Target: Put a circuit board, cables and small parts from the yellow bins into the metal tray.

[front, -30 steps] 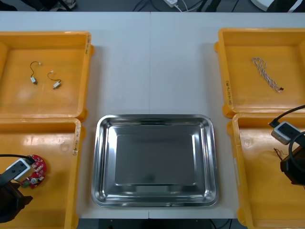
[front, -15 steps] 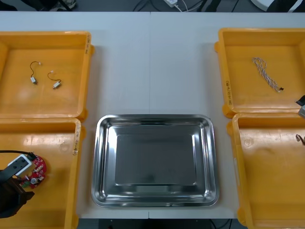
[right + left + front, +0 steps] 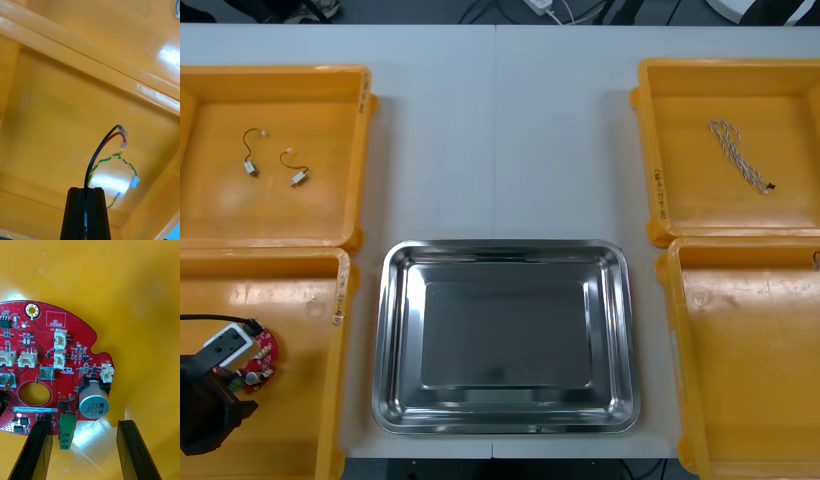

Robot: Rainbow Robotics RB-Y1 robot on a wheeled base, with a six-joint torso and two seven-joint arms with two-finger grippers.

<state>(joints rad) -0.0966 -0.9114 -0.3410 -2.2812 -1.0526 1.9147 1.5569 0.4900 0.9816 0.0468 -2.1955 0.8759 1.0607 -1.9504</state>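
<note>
Left wrist view: my left gripper [image 3: 84,425] stands wide at the board [image 3: 75,328] edge; I would centre before closing. Right gripper [image 3: 85,193] pinches cables [image 3: 98,150].

On the red circuit board [image 3: 48,363], calling the left pincer [image 3: 85,427] side 6 o'clock: "QC STICKER" sits in a white box near 12. The silver cylinder [image 3: 93,406] at 5 reads "330" and "63". The white strip [image 3: 34,409] at 7 starts "25DRV04002".
</note>
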